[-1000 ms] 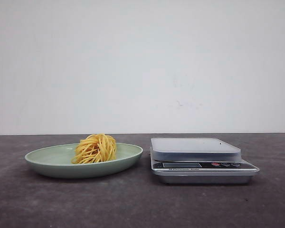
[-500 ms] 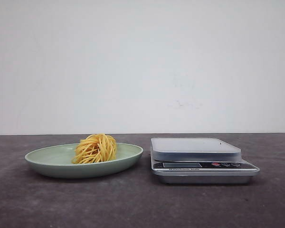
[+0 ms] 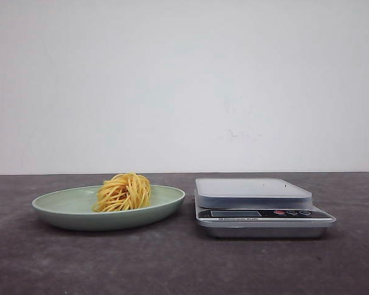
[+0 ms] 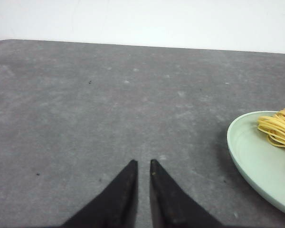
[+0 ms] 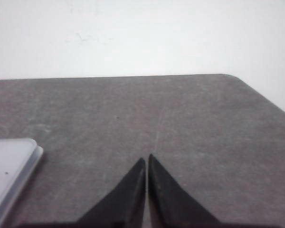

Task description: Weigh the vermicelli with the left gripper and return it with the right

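Resting in the pale green plate point(image 3: 67, 209) on the left of the dark grey tabletop point(image 3: 172, 258), the vermicelli point(image 3: 123, 192) sits as a small yellow nest slightly right of the plate's middle. Just right of the plate, apart from it, stands a silver kitchen scale point(image 3: 258, 209) with a bare weighing platform and a row of buttons on its near face. Neither arm appears in the front view. In the left wrist view the left hand point(image 4: 143, 164) hovers over bare tabletop with its two black fingers nearly together, grasping nothing, the plate's rim off to one side. The right hand point(image 5: 146, 159) is likewise clenched and empty, with the scale's corner showing beside it.
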You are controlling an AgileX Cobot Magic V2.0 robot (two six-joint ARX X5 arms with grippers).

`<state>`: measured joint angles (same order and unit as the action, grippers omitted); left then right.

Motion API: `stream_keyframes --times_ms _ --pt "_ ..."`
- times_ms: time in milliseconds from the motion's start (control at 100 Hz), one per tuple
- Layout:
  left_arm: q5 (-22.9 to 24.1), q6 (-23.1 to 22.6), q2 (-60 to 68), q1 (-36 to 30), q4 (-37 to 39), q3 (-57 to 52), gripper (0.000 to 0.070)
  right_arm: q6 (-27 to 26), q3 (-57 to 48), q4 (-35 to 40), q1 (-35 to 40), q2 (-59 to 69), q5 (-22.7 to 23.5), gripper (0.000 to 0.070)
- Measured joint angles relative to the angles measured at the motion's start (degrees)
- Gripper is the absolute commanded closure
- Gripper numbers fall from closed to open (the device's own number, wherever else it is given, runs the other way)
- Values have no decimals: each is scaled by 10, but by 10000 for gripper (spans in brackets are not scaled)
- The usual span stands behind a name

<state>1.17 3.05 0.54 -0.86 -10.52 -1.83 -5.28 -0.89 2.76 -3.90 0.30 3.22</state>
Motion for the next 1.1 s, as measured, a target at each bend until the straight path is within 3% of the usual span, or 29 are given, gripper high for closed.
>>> stream_keyframes --times_ms 190,390,500,720,780,820,850,930,960,1100 --pt "0 30 0 0 21 0 690 -68 -3 -32 0 0 29 699" --pt "19 136 9 0 4 -40 690 -111 -73 -11 1 2 29 699" --pt "18 174 27 0 -2 -97 690 -121 -134 41 1 19 31 699" --pt "-3 158 110 0 -58 -239 688 -117 -231 117 1 56 56 697" --pt "-14 140 134 0 -60 -276 643 -112 -254 125 1 65 62 687" --pt "-19 129 150 0 -60 -298 587 -108 -267 133 1 69 63 651" --pt "-24 125 160 0 -61 -313 533 -105 -275 137 1 71 63 585" --pt "-36 116 181 0 -75 -341 391 -97 -284 146 1 74 68 266" --pt "-42 115 187 0 -82 -348 362 -95 -285 146 1 75 78 189" --pt "-82 109 195 0 -86 -357 345 -90 -292 155 1 77 105 169"
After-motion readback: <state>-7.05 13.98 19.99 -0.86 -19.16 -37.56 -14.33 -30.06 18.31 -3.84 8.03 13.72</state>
